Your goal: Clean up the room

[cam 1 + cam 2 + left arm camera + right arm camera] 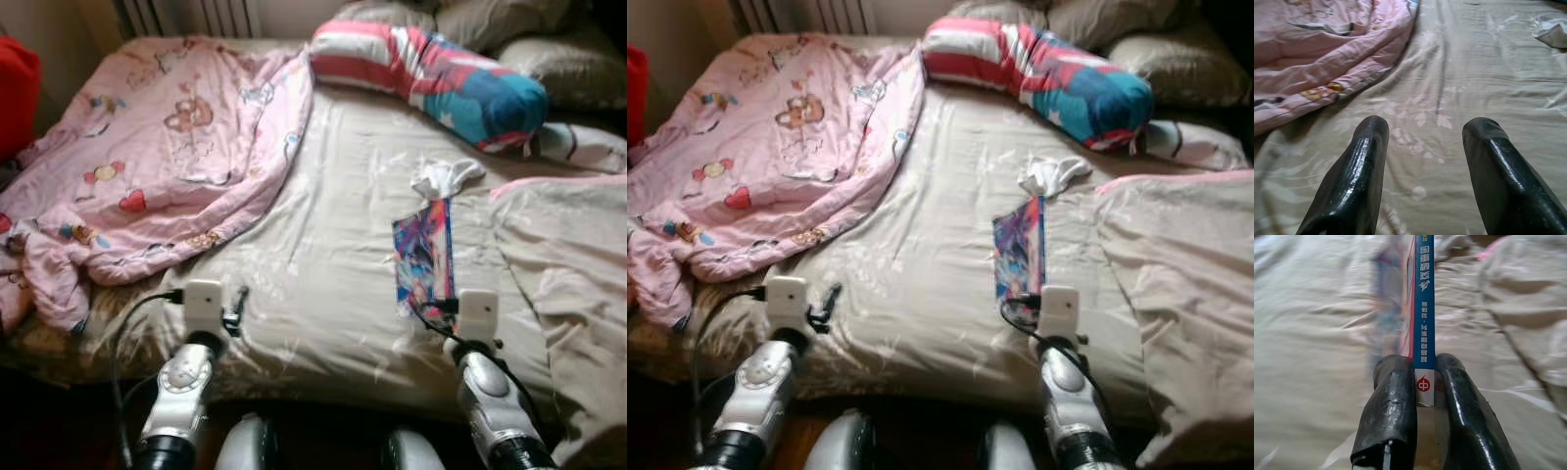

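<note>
- Right hand (pixel 1422 382): clenched on a thin book (pixel 1424 293), both black fingers (pixel 1391 411) pressed against its covers at the near end, the blue spine with printed characters facing the wrist camera.
- Book position: lower right of centre in the left eye view (pixel 426 257), standing on edge over the beige sheet (pixel 323 245) of the bed, its colourful cover turned toward the left of the frame. Whether its lower edge rests on the sheet cannot be told.
- Left hand (pixel 1425 147): released, fingers spread apart and grasping nothing, poised over bare sheet at the lower left of centre of the head views.
- White crumpled tissue (pixel 446 176): lies on the sheet just beyond the far end of the book, right of centre.
- Pink blanket (pixel 147 157) with cartoon prints: bunched across the upper left of the frame, its edge near the left hand.
- Striped red, white and blue pillow (pixel 431 78): upper right, lying across the head of the bed, with grey pillows (pixel 558 54) behind it.
- Beige duvet (pixel 568 284): piled along the right edge of the frame, beside the book.
</note>
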Available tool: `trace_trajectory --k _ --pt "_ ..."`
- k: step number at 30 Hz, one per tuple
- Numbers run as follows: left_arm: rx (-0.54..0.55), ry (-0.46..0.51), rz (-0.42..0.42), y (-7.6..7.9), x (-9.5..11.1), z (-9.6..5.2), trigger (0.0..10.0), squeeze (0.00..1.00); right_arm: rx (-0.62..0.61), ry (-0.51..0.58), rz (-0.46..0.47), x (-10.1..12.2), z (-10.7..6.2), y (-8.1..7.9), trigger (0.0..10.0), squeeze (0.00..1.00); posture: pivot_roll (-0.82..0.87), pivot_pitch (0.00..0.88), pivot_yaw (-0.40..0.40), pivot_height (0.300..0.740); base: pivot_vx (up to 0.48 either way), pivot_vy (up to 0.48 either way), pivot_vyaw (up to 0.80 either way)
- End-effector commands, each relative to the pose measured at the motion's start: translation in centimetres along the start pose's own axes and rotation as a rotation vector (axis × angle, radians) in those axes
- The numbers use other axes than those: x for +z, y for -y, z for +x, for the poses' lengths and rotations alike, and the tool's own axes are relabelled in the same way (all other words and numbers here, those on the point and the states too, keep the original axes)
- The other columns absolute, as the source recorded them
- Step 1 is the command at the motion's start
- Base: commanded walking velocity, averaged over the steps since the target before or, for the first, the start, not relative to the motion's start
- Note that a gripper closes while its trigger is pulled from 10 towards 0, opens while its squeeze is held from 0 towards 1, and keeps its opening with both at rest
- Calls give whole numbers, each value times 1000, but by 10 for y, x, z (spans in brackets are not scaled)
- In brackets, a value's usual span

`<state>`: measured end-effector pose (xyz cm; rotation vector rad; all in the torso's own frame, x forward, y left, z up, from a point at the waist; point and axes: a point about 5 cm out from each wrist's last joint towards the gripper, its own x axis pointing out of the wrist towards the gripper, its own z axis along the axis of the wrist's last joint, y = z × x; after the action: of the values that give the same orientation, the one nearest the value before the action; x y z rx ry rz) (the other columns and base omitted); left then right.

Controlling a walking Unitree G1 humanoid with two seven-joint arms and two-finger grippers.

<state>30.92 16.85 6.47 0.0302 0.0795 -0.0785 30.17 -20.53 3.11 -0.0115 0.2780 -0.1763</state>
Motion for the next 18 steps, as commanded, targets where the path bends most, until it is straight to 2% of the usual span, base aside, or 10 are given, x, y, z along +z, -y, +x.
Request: trace_trajectory --k 1,5,8,18 --pt "28 -18 0 -10 -3 -3 10000 0 -3 28 12 9 3 -5 10000 0 -99 150 13 645 262 0 -406" --pt "27 -20 2 -9 -3 -2 10000 0 -3 29 12 8 3 -5 10000 0 -101 144 15 645 262 0 -644" --pt "25 -21 4 -9 -3 -2 10000 0 5 45 12 9 2 -6 10000 0 -103 138 17 645 251 0 0" --pt "32 -22 26 -9 -3 -1 10000 0 41 20 -32 8 4 -9 10000 0 -104 138 19 645 0 0 0"
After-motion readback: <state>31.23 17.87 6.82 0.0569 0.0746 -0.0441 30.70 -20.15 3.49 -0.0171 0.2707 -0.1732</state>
